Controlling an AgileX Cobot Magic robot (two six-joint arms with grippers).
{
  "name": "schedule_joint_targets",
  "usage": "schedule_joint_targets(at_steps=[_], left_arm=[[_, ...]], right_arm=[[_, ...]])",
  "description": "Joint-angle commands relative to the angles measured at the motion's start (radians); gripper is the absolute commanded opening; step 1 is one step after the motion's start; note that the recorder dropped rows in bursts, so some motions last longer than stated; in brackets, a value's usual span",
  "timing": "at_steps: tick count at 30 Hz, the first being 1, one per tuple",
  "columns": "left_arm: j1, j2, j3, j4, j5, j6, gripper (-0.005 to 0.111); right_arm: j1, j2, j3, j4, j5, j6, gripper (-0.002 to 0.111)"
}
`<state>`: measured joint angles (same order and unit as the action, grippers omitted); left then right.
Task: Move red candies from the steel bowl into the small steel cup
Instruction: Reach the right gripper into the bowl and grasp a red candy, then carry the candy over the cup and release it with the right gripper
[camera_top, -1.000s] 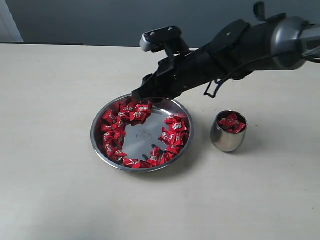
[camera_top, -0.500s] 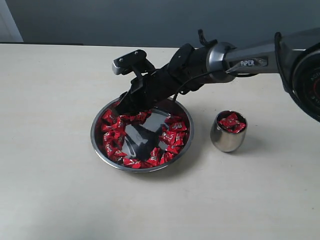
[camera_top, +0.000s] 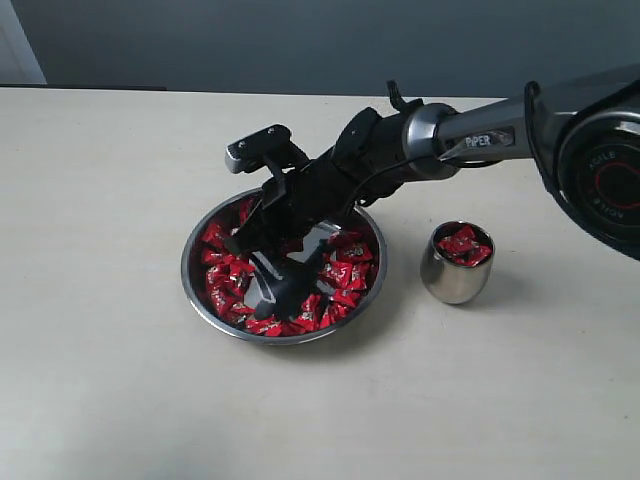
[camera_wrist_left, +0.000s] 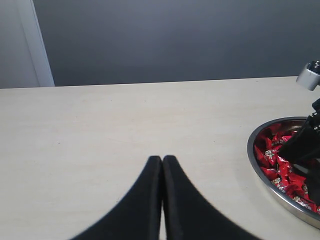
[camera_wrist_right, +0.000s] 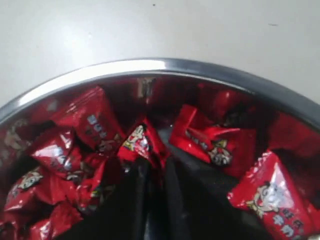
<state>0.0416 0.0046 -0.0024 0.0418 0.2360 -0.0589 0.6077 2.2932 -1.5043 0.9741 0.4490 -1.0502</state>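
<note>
The right gripper (camera_wrist_right: 154, 165) is down in the steel bowl (camera_top: 186, 272), among the red candies (camera_top: 347, 272). Its fingers are nearly together and seem to pinch one red candy (camera_wrist_right: 141, 141) at their tips. The small steel cup (camera_top: 455, 278) stands near the bowl, on this arm's side. The left gripper (camera_wrist_left: 162, 161) is outside the bowl, closed and empty.
</note>
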Motion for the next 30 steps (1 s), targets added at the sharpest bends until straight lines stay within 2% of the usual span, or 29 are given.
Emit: schedule_joint_targets(at_steps=[1, 5, 7, 8, 10, 13, 26, 30], left_arm=[[-0.006, -0.005, 0.002, 0.001, -0.004, -0.002, 0.0], [-0.006, -0.005, 0.002, 0.001, -0.004, -0.002, 0.0], [-0.006, -0.005, 0.002, 0.001, -0.004, -0.002, 0.0], [-0.006, -0.005, 0.002, 0.001, -0.004, -0.002, 0.0], [-0.006, -0.005, 0.002, 0.001, -0.004, -0.002, 0.0], [-0.006, -0.005, 0.002, 0.001, -0.004, -0.002, 0.0], [-0.006, -0.005, 0.002, 0.001, -0.004, -0.002, 0.0], [-0.006, -0.005, 0.002, 0.001, -0.004, -0.002, 0.0]], right_arm=[[0.0, -0.062, -0.006, -0.004, 0.021, -0.002, -0.001], [-0.002, -0.166, -0.006, -0.041, 0.078, 0.003, -0.001], [-0.002, -0.226, -0.006, -0.14, 0.146, 0.073, -0.001], [-0.004, -0.269, -0.006, -0.265, 0.188, 0.202, -0.001], [-0.015, -0.322, 0.006, -0.392, 0.208, 0.38, -0.001], [-0.04, -0.412, 0.051, -0.513, 0.207, 0.492, -0.001], [-0.243, -0.841, 0.401, -0.718, 0.243, 0.685, -0.001], [-0.259, -0.89, 0.489, -0.734, 0.26, 0.685, -0.001]])
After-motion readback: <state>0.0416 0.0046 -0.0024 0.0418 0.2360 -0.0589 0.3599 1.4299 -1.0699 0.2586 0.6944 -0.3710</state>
